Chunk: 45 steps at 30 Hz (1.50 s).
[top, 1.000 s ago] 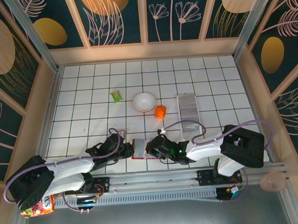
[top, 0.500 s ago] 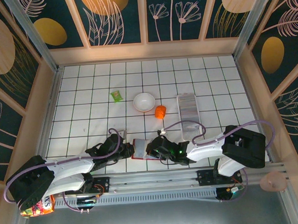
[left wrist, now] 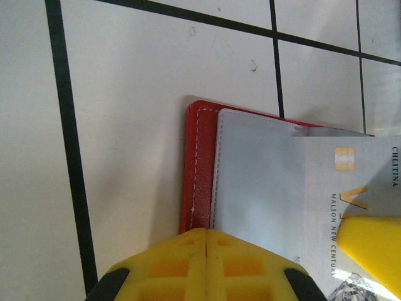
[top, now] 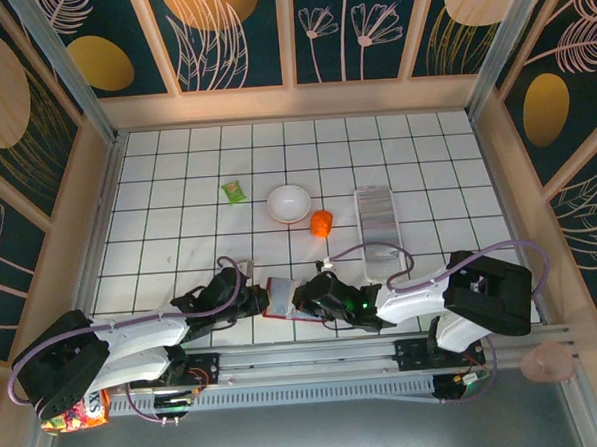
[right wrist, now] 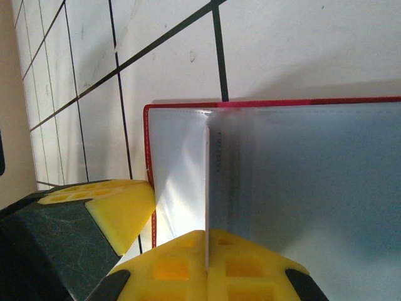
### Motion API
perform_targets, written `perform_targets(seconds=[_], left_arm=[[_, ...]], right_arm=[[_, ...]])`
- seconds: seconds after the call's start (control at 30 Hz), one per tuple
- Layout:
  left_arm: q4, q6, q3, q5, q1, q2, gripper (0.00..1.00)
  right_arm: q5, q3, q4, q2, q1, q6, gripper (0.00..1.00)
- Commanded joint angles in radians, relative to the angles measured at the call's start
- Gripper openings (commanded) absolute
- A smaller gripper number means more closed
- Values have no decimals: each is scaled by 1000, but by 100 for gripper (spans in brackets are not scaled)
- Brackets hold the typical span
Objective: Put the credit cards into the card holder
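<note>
Left tool [left wrist: 207,231], shut at edge of the open dark red folding card holder [left wrist: 199,163] on the white gridded counter [left wrist: 125,94], is best used as hold-down while the pale grey-white credit card [left wrist: 326,207] pinched in the right tool [right wrist: 207,233] is slid in flat & square w/ a pocket.

A dark red card holder [top: 279,297] lies open and flat on the white gridded table [top: 177,190], close to its near edge and about midway across. Seen close from the left wrist, the holder [left wrist: 199,163] has a red cover with pale stitching along its rim and a pale grey-white pocket inside. A single card [left wrist: 369,175], pale grey with a gold chip and dark lettering, overlaps that inside. The other credit cards [top: 377,219] stand in a silvery ribbed row farther back on the right, well apart from the holder.
</note>
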Motion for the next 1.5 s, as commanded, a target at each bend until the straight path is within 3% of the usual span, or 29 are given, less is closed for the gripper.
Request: perform_targets(seconds=[0.0, 0.4, 0.57, 0.87, 0.9, 0.97, 1.03, 1.17, 1.47], left_arm=[[-26, -15, -26, 19, -6, 3, 0], [-10, -19, -39, 24, -6, 1, 0], [-2, -19, -43, 28, -6, 3, 0], [-2, -21, -49, 25, -6, -8, 0], [0, -23, -49, 25, -6, -10, 0], [3, -24, -52, 22, -6, -13, 0], [14, -23, -55, 21, -6, -7, 0], [20, -18, -50, 26, -6, 11, 0], [30, -25, -56, 34, -6, 9, 0]], right_arm=[[17, -14, 49, 18, 12, 21, 0], [66, 41, -67, 71, 15, -31, 0], [48, 9, -23, 71, 15, -14, 0], [155, 181, -405, 50, 37, -82, 25], [163, 194, -433, 49, 37, -87, 32], [177, 211, -476, 53, 38, -86, 36], [196, 230, -533, 61, 38, -74, 49], [202, 240, -555, 64, 39, -76, 49], [185, 291, -555, 109, 42, -105, 38]])
